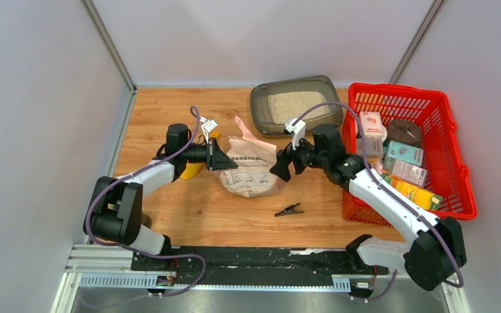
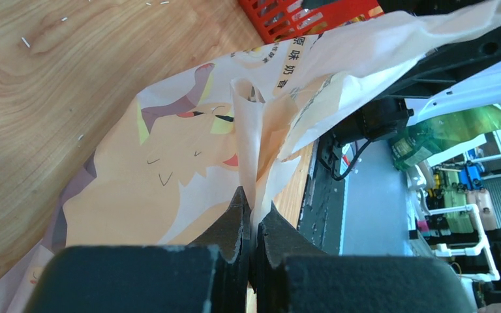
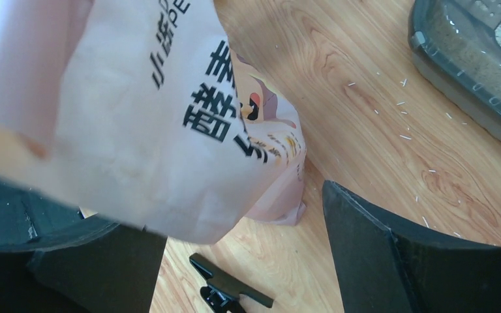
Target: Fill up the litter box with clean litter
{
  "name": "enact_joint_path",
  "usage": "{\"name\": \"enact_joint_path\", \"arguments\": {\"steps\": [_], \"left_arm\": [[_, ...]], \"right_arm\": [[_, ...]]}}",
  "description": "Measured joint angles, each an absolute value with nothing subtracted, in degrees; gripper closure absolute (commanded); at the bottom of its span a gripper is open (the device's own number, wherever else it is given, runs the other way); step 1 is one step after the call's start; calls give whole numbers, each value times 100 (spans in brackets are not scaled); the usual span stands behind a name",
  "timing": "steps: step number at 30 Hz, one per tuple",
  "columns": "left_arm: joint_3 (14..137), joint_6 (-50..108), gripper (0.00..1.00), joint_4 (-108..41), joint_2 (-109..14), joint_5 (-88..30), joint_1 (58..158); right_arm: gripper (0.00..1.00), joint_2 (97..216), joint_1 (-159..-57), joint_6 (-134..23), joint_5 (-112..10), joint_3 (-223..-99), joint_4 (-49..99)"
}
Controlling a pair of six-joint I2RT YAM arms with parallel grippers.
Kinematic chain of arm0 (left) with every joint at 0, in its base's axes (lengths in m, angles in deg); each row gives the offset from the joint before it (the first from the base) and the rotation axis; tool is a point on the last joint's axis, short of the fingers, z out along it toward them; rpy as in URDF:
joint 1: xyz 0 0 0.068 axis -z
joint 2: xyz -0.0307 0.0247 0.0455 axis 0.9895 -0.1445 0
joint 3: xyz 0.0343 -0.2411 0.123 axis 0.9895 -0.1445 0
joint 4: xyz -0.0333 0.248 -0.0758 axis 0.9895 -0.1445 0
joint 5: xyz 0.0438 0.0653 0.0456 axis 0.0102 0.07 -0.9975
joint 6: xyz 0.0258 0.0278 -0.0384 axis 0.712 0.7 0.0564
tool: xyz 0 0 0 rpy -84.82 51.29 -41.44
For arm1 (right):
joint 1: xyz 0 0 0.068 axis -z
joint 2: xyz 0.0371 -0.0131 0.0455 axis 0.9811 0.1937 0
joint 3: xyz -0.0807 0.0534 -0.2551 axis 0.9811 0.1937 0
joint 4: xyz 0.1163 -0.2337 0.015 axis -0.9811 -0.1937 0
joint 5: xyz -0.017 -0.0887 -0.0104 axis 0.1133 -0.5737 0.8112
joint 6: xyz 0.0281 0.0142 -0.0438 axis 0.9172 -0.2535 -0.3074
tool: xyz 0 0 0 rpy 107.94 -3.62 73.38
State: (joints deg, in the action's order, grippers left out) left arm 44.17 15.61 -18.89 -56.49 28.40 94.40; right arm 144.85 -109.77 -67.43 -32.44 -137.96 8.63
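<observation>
The dark grey litter box (image 1: 259, 103) stands at the back of the table with pale beige clean litter (image 1: 297, 104) in it; its corner (image 3: 464, 88) shows in the right wrist view. A pale printed litter bag (image 1: 251, 168) lies mid-table. My left gripper (image 1: 227, 160) is shut on the bag's left top edge, the thin film (image 2: 248, 140) pinched between its fingertips (image 2: 254, 222). On the bag's right side my right gripper (image 1: 280, 166) is open. A loose flap of the bag (image 3: 143, 117) hangs over its left finger (image 3: 91, 267), and the right finger (image 3: 378, 248) stands apart.
A black clip (image 1: 289, 210) (image 3: 229, 292) lies on the wood in front of the bag. The red mesh basket (image 1: 460, 163) of packets stands at the right. A yellow scoop (image 1: 192, 171) lies under my left arm. Stray granules (image 3: 401, 117) dot the wood near the litter box.
</observation>
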Motion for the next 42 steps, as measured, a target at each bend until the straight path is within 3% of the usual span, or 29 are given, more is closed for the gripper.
{"name": "enact_joint_path", "arguments": {"steps": [7, 14, 20, 27, 31, 38, 42], "left_arm": [[4417, 1284, 100, -1730, -5732, 2864, 9429], [4417, 1255, 100, -1721, -5745, 2886, 9403], [4417, 1351, 100, -1839, -5745, 2996, 9355], [4480, 1434, 100, -1992, -5771, 3042, 9342], [4539, 1450, 100, -2082, -5800, 3076, 9322], [4970, 2324, 99, -3332, -5809, 3210, 9294], [5278, 2991, 99, -4237, -5809, 3212, 9276]], "right_arm": [[16, 14370, -11119, -6454, -3288, -13401, 1495], [36, 14990, -11200, -5960, -3214, -13263, 2192], [45, 15012, -11051, -5556, -3002, -13283, 2330], [47, 15165, -10975, -5198, -2759, -13350, 2463], [57, 15323, -10907, -4942, -2517, -13372, 2662], [52, 15685, -10467, -4135, -1677, -13632, 2682], [56, 15889, -10330, -3851, -1188, -13908, 2704]]}}
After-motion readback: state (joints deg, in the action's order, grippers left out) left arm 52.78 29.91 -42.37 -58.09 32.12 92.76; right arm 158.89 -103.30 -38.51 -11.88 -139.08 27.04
